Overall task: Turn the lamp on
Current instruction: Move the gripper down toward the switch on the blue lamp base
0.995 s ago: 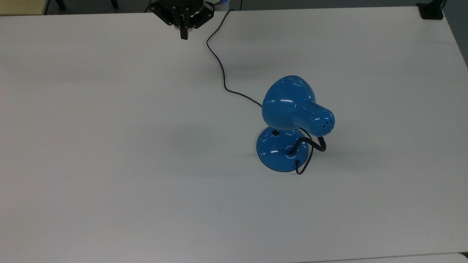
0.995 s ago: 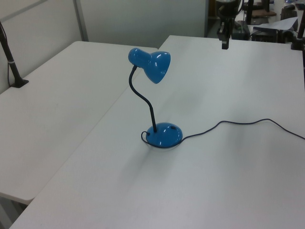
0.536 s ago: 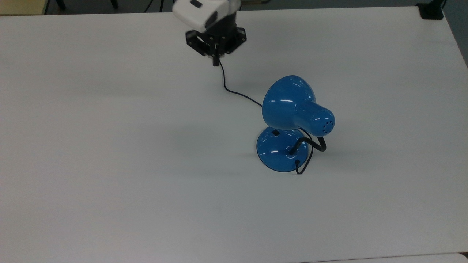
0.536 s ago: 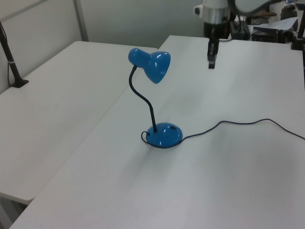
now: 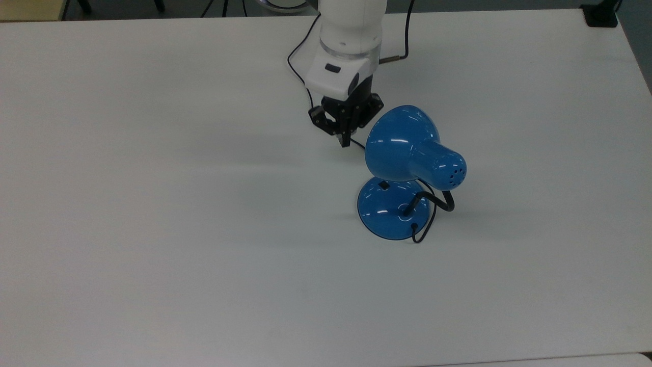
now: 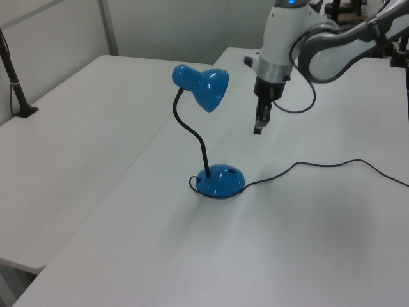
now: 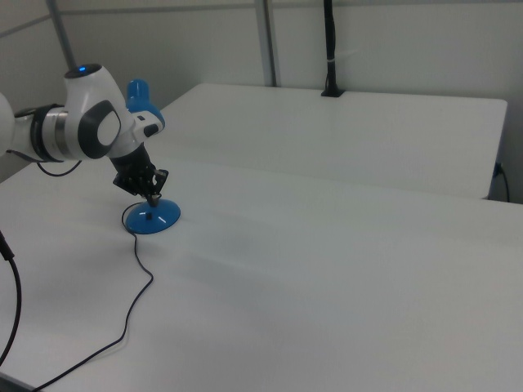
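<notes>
Gripper (image 5: pixel 345 141) fingers together, empty, above cord (image 6: pixel 319 165) beside lamp (image 5: pixel 407 153) shade.

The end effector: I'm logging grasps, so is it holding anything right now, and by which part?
Nothing is held. The end effector hangs in the air with its fingers together, beside the glossy blue desk lamp's shade and clear of it in the left view.
</notes>
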You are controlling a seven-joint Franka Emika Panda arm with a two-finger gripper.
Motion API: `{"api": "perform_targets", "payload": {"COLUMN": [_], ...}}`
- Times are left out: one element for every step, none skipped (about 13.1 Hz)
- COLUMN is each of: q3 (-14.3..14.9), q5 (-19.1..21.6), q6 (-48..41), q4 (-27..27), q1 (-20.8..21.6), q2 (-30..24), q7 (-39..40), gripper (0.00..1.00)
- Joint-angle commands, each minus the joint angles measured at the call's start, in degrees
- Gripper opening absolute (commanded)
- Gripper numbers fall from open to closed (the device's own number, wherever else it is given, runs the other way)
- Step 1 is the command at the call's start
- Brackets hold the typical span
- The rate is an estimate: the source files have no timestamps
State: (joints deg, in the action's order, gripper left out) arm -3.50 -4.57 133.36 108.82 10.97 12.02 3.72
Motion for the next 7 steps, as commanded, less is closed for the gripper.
{"api": "perform_targets", "payload": {"q3": [-2.3,-2.4,-2.9,-3.6,-3.7,-3.7,-4.0], "q5": [-0.2,-0.2,-0.2,-0.2,-0.2,-0.2,-0.2], "q6": [6.5,7.7,9.8,12.0,14.4,16.5,17.5], "q4": [0.4,0.2,0.2,0.1,0.1,0.1,0.0], "q1": [0.1,0.1,0.1,0.0,0.0,0.0,0.0], "q2": [3.7,5.0,6.1,7.0,8.1,8.5,9.2], "q7": [3.3,4.9,5.9,6.4,7.2,7.9,8.0], "gripper": [0.00,0.00,0.00,0.00,0.00,0.00,0.00]}}
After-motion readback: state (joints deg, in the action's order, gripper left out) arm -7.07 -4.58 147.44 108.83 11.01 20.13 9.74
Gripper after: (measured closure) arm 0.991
